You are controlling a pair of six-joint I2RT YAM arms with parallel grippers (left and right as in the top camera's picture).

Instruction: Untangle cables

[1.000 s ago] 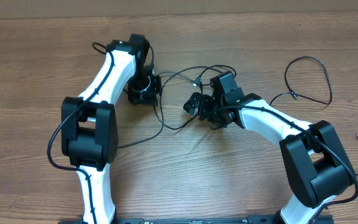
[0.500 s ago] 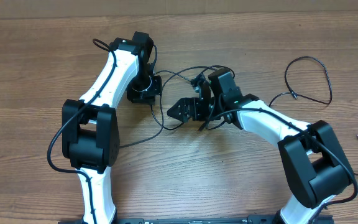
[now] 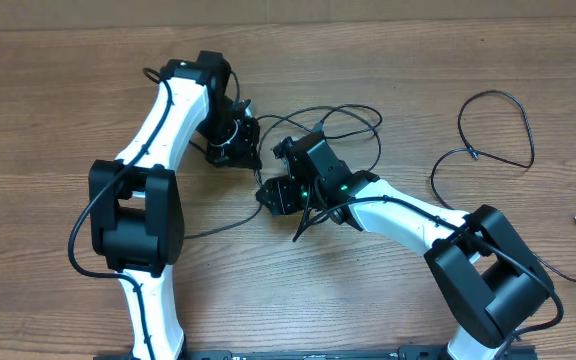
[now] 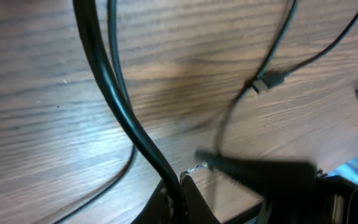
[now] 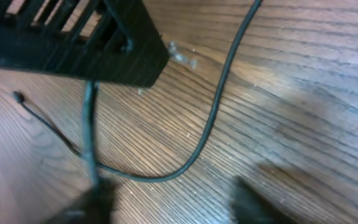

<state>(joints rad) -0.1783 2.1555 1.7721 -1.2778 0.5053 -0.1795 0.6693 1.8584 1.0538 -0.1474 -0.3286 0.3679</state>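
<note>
Reaching toward the middle of the overhead view, both arms meet at the tangled cables, which lie in loose loops on the desk just above and right of centre. The left tool is above and left of centre. In its wrist view its fingertips are pressed together at the bottom edge on a black cord, which climbs from them to the top left of the frame. A thinner strand runs beside that cord, and a small silvery plug lies on the wood toward the upper right.

The right tool is just below and right of the left one, close to it. Its wrist view is blurred, but its two fingers show as dark shapes standing apart at the bottom, with bare wood between them. One strand curves across the desk ahead of them, and another drops down toward the left-hand finger; I cannot tell whether it touches it.

A separate cable loop lies well apart at the upper right of the overhead view.
</note>
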